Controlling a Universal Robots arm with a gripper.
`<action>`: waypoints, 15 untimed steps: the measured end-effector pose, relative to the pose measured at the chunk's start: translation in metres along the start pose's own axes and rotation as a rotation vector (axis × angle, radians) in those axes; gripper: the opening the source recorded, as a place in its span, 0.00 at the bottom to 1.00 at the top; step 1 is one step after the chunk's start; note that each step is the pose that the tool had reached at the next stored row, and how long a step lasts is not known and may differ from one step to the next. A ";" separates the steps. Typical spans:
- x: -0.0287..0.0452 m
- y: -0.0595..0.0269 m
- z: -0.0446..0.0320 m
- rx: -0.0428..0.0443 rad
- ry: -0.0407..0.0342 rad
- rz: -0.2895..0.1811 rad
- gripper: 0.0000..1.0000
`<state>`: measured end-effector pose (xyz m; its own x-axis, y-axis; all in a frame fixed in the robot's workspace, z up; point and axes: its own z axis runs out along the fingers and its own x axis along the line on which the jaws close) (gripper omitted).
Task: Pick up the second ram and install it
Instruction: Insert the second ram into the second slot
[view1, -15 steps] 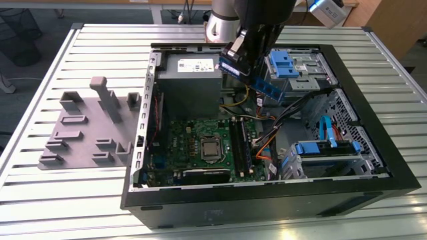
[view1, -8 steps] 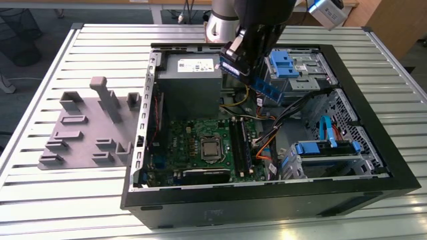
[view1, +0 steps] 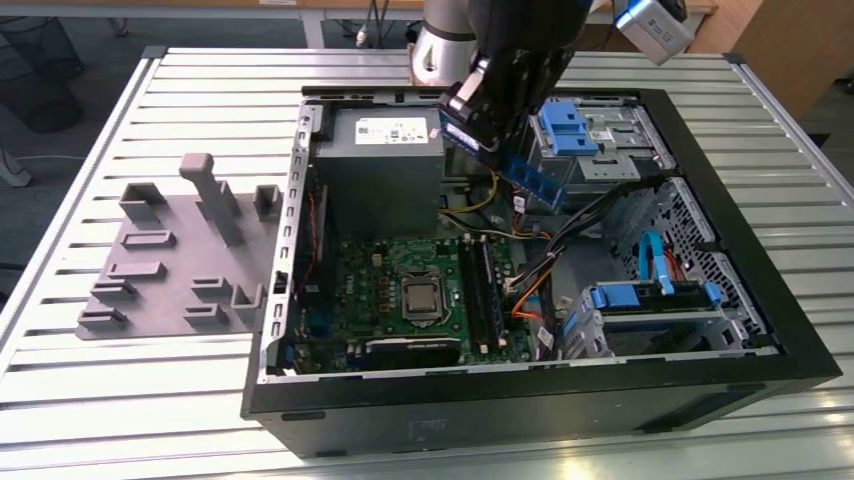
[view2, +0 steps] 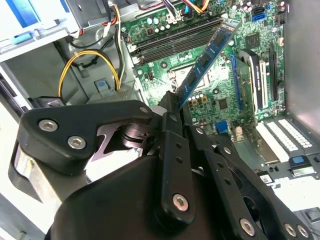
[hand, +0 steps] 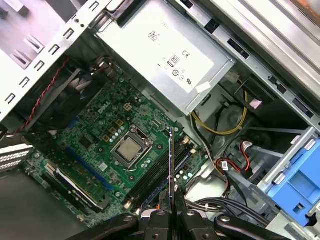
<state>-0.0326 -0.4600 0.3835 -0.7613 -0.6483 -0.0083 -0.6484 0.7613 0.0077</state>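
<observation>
Above the open computer case (view1: 747, 300), the gripper (hand: 171, 212) is clamped on the ram (view2: 205, 62), holding the blue stick in the air over the green motherboard (hand: 105, 145). Beside the case sits a grey tray (view1: 160, 260).

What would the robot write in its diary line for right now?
gripper: shut on ram stick | place: above green board in computer case | ram stick: not in slot yet

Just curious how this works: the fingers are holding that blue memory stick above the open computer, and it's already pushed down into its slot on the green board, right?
Not quite. The fingers do hold the second ram above the open computer case, but it is not in a slot: the second wrist view shows it in the air over the green board.
</observation>
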 end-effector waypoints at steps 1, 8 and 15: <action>0.0000 0.0000 0.0001 0.0001 -0.0001 0.006 0.14; 0.0000 0.0000 0.0005 0.0005 -0.0005 0.064 0.14; 0.0000 0.0000 0.0009 0.0012 -0.0011 0.138 0.14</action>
<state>-0.0326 -0.4600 0.3826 -0.8433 -0.5373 -0.0083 -0.5374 0.8433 0.0076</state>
